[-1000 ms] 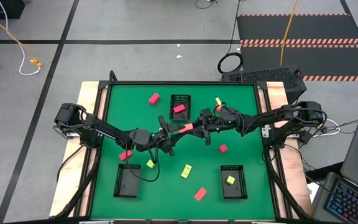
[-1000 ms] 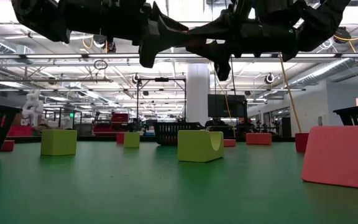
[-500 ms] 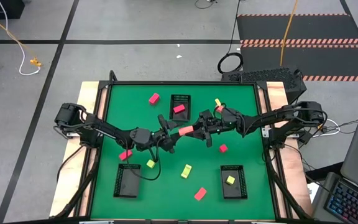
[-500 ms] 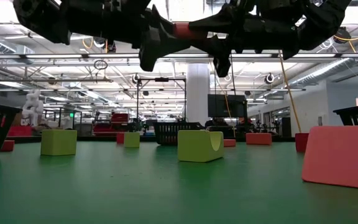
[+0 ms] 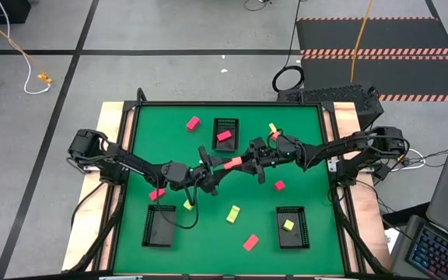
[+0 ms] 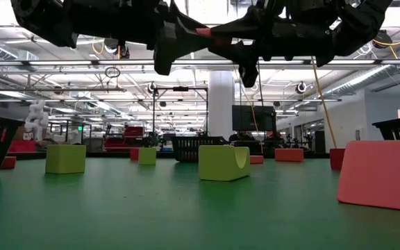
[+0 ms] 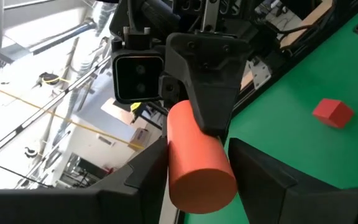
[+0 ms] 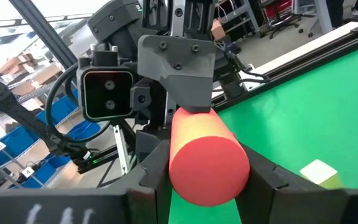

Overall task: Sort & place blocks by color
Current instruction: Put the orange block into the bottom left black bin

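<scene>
A coral-red cylinder block [image 5: 230,162] is held in mid-air over the middle of the green table [image 5: 302,140], between the two grippers, which meet nose to nose. The left gripper [image 5: 215,168] is seen at one end of it and the right gripper [image 5: 247,157] at the other; in both wrist views dark fingers are around the cylinder's sides, but only the right gripper holds it; the left is still closing. In the low view the pair is seen high above the tabletop, with a sliver of coral showing between them.

Other blocks are scattered on the table. A magenta-pink block [image 5: 193,122] lies near the far edge. A red block [image 5: 224,136] sits inside the far black mesh tray [image 5: 225,124]. A red block [image 5: 279,185] lies right of centre, and a larger coral-red one [image 5: 250,242] near the front edge. A yellow-green block [image 5: 232,214] lies between the two front trays. Another yellow-green block [image 5: 288,225] is inside the front right tray [image 5: 292,237]. The front left tray [image 5: 159,225] holds nothing visible. A pink block [image 5: 156,194] lies beside the left arm.
</scene>
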### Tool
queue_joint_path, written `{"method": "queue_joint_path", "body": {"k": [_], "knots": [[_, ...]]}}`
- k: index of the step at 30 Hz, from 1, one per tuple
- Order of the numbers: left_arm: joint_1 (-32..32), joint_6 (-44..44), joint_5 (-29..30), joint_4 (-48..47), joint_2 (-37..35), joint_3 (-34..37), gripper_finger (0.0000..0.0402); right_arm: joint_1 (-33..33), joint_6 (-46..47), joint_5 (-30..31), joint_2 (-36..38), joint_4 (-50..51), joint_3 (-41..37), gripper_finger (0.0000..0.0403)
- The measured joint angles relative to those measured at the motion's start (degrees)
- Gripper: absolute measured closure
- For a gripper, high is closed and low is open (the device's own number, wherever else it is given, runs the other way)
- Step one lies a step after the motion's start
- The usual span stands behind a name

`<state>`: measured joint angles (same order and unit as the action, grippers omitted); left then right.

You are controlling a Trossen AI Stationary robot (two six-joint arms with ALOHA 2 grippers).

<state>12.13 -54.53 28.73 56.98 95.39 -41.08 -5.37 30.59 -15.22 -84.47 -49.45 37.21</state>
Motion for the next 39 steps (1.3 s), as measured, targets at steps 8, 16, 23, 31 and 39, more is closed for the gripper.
{"method": "queue_joint_path", "body": {"k": [8,16,23,31,39], "knots": [[-0.54,0.64,4.01,0.09,0.00,-0.07,0.0270,-0.09,0.02,0.59,-0.03,-0.13,0.02,0.0276],[0.78,-3.06,11.51,-0.11,-1.42,-0.04,0.0270,0.02,-0.82,-0.30,-0.04,-0.02,0.00,0.0131],[8.37,-3.05,25.20,-2.60,-9.29,-0.02,0.0270,0.00,-6.02,-0.24,-0.04,3.13,0.00,0.0084],[22.30,18.27,39.13,-22.90,-21.56,-0.02,0.0270,-1.19,-10.73,-0.12,-0.04,5.84,-0.02,0.0087],[33.90,43.99,40.71,-36.67,-29.70,-0.04,0.0270,-4.06,-12.02,-0.11,-0.04,4.13,-0.04,0.0088]]}}
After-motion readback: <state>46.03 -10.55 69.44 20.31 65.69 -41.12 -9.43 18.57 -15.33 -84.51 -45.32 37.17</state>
